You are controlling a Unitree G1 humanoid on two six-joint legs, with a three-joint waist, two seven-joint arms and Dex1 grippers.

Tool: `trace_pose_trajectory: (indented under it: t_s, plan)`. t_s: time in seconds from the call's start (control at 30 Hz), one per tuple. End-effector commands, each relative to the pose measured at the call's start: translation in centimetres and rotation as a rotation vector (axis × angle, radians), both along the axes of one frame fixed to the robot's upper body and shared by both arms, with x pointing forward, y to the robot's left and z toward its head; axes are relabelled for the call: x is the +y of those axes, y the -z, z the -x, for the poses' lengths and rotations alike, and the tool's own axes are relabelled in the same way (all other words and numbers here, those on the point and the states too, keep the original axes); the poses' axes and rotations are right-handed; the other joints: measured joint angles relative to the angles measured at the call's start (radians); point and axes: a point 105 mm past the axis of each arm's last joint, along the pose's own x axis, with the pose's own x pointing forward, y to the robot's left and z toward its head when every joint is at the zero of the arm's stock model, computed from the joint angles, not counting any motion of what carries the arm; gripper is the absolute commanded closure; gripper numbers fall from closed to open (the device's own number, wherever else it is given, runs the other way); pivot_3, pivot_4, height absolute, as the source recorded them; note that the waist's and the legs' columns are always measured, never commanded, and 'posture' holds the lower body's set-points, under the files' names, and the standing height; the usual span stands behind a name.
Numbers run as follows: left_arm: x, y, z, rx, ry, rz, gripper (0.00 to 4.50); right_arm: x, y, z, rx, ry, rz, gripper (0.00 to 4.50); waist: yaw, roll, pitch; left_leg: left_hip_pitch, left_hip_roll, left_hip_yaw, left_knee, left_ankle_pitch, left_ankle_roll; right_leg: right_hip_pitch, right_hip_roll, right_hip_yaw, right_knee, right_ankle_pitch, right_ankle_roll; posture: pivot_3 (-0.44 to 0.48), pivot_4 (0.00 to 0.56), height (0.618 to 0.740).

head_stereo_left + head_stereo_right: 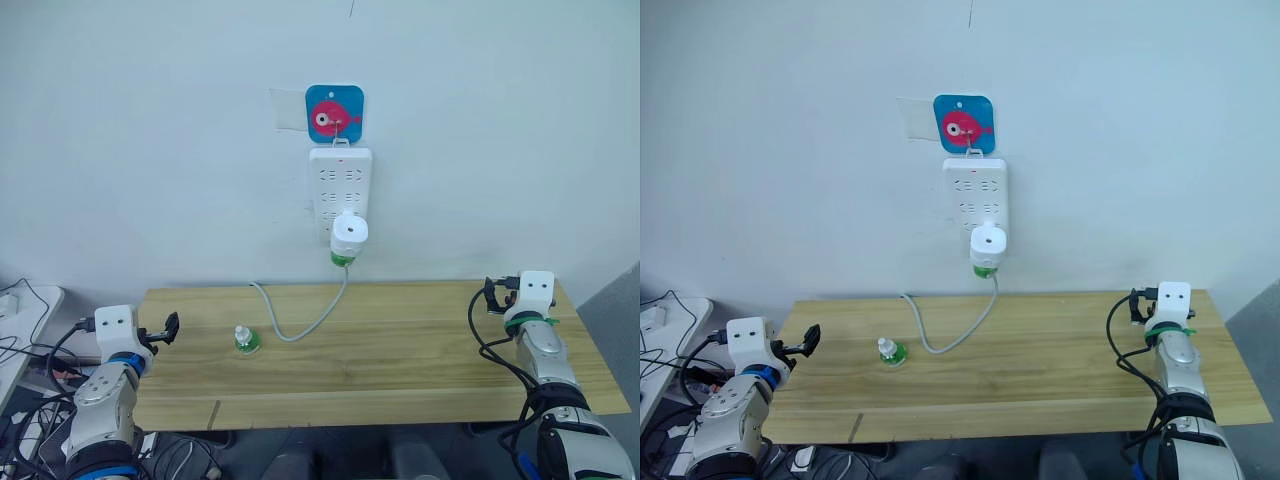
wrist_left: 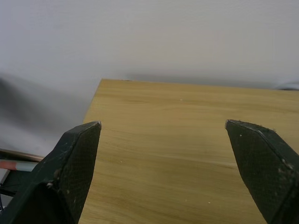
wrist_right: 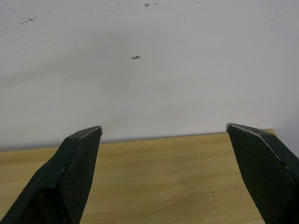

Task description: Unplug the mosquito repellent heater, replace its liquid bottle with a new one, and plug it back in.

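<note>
The mosquito repellent heater (image 1: 350,233), a small white rounded unit with a vent hole, sits plugged into the bottom of a white power strip (image 1: 339,180) on the wall. A green liquid bottle (image 1: 342,260) hangs under it. Another small bottle (image 1: 246,340) with a green base stands upright on the wooden table (image 1: 400,350), left of centre. My left gripper (image 1: 165,328) is open at the table's left edge, well left of that bottle. My right gripper (image 1: 492,297) is open over the table's far right end. Nothing is between the fingers of either gripper (image 2: 163,140) (image 3: 163,140).
The strip's grey cable (image 1: 300,325) loops down onto the table behind the standing bottle. A blue card with a red fish (image 1: 334,113) hangs above the strip. Loose cables and a white box (image 1: 20,340) lie left of the table.
</note>
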Motion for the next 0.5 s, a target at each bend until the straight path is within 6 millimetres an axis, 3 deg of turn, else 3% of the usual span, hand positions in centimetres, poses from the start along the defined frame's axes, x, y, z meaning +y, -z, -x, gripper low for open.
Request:
trace_pose_trajectory:
  t_s: [0.03,0.5]
  plan:
    - [0.56,-1.43,-0.23,-0.034,-0.004,-0.035,0.0,-0.38,-1.75,-0.39,-0.061,0.005,0.018,0.04,0.0,0.0,0.0,0.0,0.0,0.0,0.0,0.0,0.0,0.0,0.0,0.0,0.0,0.0,0.0,-0.058,0.118,0.74]
    - [0.72,-1.63,-0.03,-0.062,-0.004,-0.005,0.0,0.44,-1.88,-0.4,-0.069,-0.04,-0.003,0.04,0.0,0.0,0.0,0.0,0.0,0.0,0.0,0.0,0.0,0.0,0.0,0.0,0.0,0.0,0.0,-0.057,0.119,0.74]
